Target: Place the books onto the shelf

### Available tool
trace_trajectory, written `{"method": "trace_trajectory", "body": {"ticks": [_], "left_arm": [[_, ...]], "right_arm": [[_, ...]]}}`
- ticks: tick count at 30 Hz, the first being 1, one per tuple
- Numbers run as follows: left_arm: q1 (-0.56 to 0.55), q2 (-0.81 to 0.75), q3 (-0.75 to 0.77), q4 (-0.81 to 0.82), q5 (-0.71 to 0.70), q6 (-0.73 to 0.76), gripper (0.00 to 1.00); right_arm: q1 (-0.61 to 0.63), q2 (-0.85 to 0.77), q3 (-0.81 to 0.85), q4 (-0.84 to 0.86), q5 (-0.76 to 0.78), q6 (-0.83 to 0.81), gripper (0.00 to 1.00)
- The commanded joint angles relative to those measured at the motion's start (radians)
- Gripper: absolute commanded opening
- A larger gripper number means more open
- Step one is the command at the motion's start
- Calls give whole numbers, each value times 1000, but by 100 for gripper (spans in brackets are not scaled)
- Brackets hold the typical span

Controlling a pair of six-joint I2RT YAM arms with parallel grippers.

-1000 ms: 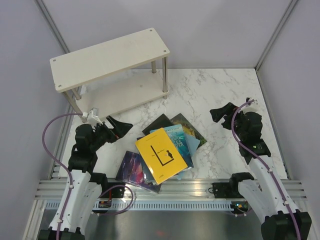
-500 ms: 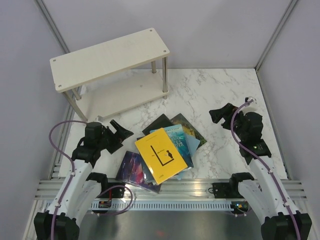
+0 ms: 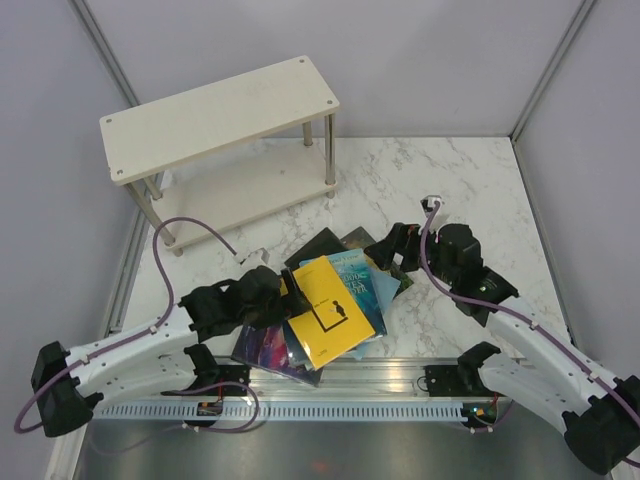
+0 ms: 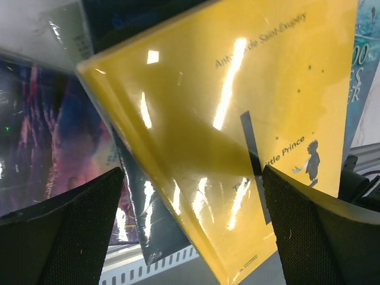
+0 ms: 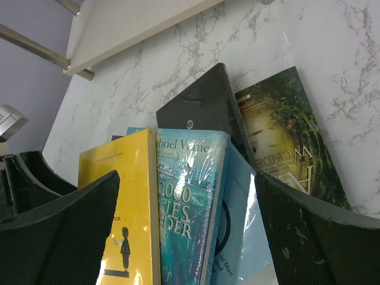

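Note:
The books lie in a loose overlapping pile near the table's front edge. A yellow book (image 3: 322,312) is on top, over a teal one (image 3: 358,285), a light blue one (image 3: 390,288), a black one (image 3: 318,247), a green-gold one (image 3: 378,255) and a purple galaxy one (image 3: 262,335). The shelf (image 3: 220,118) stands at the back left with both boards bare. My left gripper (image 3: 288,294) is open at the yellow book's (image 4: 225,119) left edge. My right gripper (image 3: 388,252) is open over the pile's right side, with the teal book (image 5: 187,196) showing between its fingers.
The shelf's lower board (image 5: 130,24) and a metal leg (image 3: 329,150) lie just behind the pile. Marble table (image 3: 450,190) stretches to the right. A slotted rail (image 3: 350,408) runs along the front edge, close under the pile. Grey walls enclose the cell.
Both arms came in toward the pile: the left swung right and low to the yellow book, the right moved left over the teal and green books. The books have not moved.

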Motion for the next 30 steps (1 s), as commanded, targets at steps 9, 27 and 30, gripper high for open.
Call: {"method": "trace_trajectory", "body": {"ticks": [9, 27, 30], "left_arm": [[-162, 78, 4, -2, -229, -257, 100], [-162, -103, -225, 379, -258, -218, 72], [-162, -123, -214, 397, -266, -192, 61]], "right_arm": [[137, 24, -104, 169, -1, 126, 97], [326, 182, -177, 368, 49, 215, 95], [349, 189, -207, 400, 52, 243, 94]]}}
